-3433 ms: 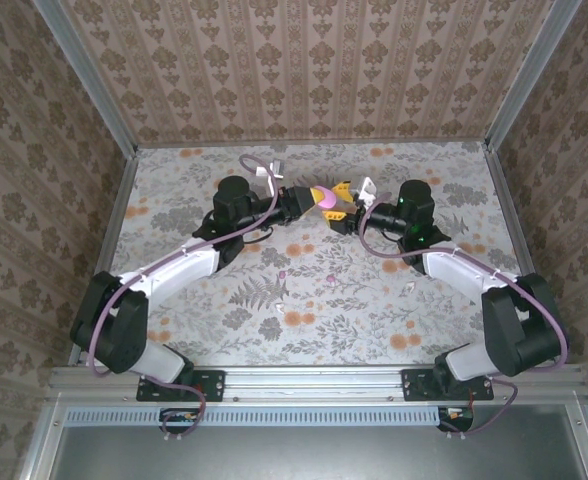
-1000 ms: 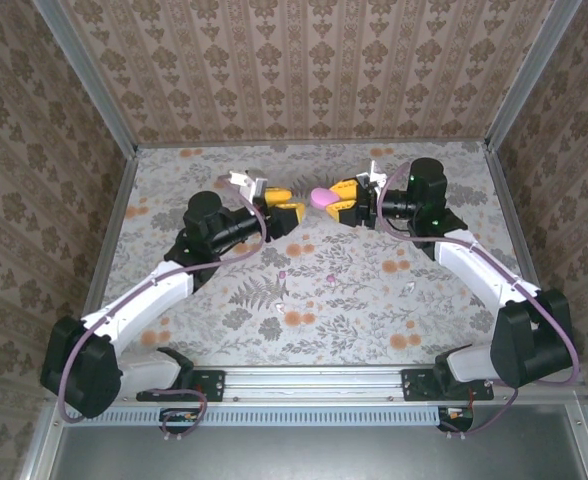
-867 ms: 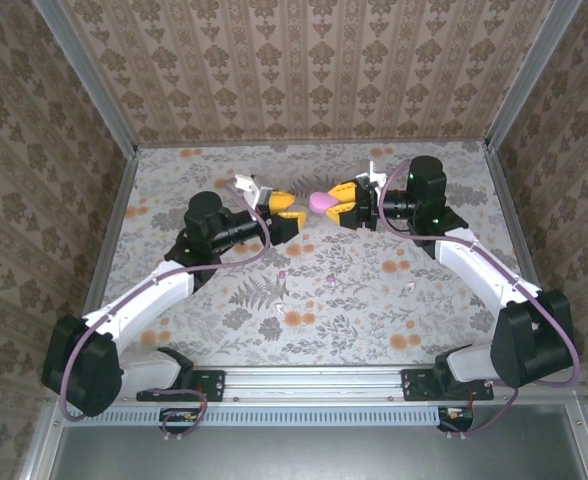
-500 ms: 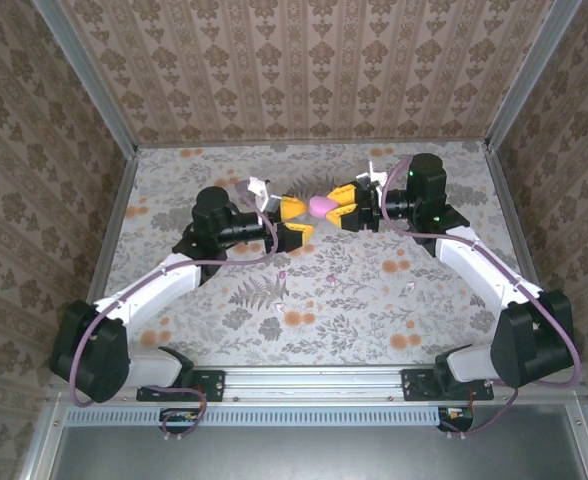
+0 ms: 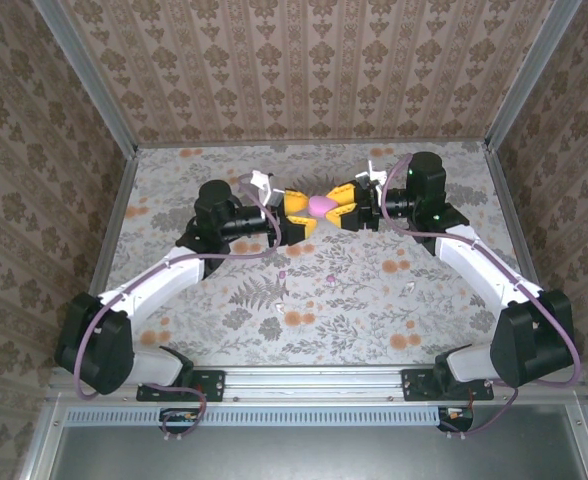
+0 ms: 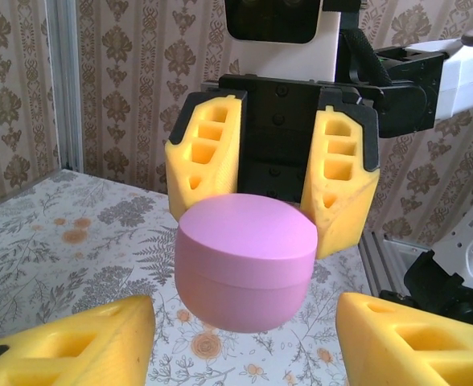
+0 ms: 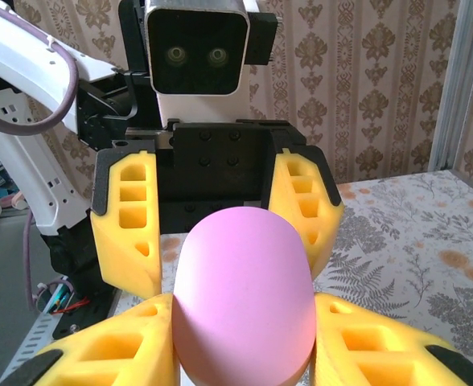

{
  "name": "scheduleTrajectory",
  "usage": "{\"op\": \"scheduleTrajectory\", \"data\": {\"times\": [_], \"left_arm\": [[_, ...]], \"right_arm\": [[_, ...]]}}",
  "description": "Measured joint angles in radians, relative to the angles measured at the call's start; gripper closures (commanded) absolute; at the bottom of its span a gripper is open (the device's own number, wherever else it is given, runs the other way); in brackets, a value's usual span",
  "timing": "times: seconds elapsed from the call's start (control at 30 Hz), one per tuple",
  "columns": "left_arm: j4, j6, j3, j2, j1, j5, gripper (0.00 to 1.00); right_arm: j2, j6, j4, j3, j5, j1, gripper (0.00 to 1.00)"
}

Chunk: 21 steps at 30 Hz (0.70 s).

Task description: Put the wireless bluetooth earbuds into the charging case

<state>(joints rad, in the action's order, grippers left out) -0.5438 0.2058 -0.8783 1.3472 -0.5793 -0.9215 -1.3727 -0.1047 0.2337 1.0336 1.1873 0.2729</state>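
Pink charging case (image 5: 321, 205), yellow gripper fingers (image 6: 205, 153), floral-print table (image 5: 324, 295), damask-patterned walls (image 5: 304, 60)

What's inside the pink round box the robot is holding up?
The pink case has its lid shut, so whatever is inside is hidden. Only the smooth pink outside shows, pinched by the right gripper.

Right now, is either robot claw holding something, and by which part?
The right gripper holds the pink case by its two sides, at the end nearest it. The left gripper stands open around the case's free end, not gripping.
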Motion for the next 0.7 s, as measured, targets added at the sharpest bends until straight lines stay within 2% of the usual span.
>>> {"op": "scheduleTrajectory", "data": {"times": [0.4,0.6,0.7], "left_arm": [[-0.003,0.006,-0.011,0.013,-0.016,-0.002,0.39],[0.002,0.014,-0.029,0.013,-0.016,-0.007,0.43],[0.003,0.014,-0.034,0.013,-0.016,-0.007,0.40]], "right_arm": [[-0.003,-0.023,-0.023,0.002,0.011,0.003,0.61],[-0.003,-0.043,-0.036,0.002,0.025,0.003,0.61],[-0.003,-0.048,-0.036,0.002,0.025,0.003,0.61]]}}
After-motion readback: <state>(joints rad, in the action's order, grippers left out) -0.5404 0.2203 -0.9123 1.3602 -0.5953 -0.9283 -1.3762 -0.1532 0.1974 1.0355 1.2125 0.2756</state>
